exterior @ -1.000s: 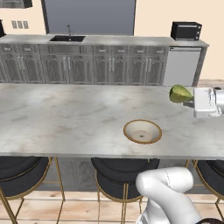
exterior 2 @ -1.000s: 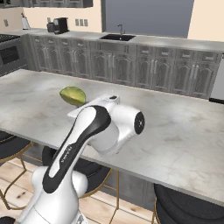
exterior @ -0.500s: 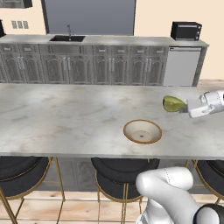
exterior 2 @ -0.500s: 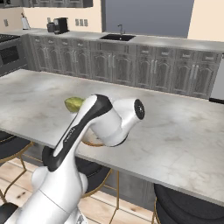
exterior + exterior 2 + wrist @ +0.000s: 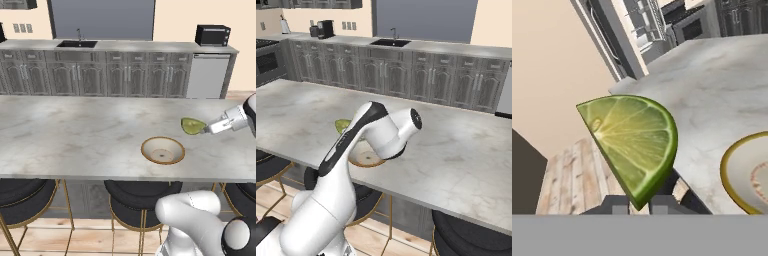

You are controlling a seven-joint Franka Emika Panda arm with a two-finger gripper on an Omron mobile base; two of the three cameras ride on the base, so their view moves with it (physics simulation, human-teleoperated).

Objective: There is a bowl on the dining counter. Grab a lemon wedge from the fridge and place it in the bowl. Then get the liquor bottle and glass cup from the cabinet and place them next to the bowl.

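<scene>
Pinched in the closed tool [image 5: 206, 128], the small yellow-green lemon wedge [image 5: 192, 126] has been carried lower and nearer the shallow tan-rimmed bowl [image 5: 162, 150] on the pale marble surface [image 5: 75, 135], so release is judged imminent.

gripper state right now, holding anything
Gripper: closed on the lemon wedge, held above the dining counter beside the bowl.

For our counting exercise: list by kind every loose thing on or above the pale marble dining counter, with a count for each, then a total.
Shallow round bowl with a tan wood-coloured rim: 1
Small yellow-green lemon wedge, gripped in the shut claw above the counter: 1
Total: 2
</scene>
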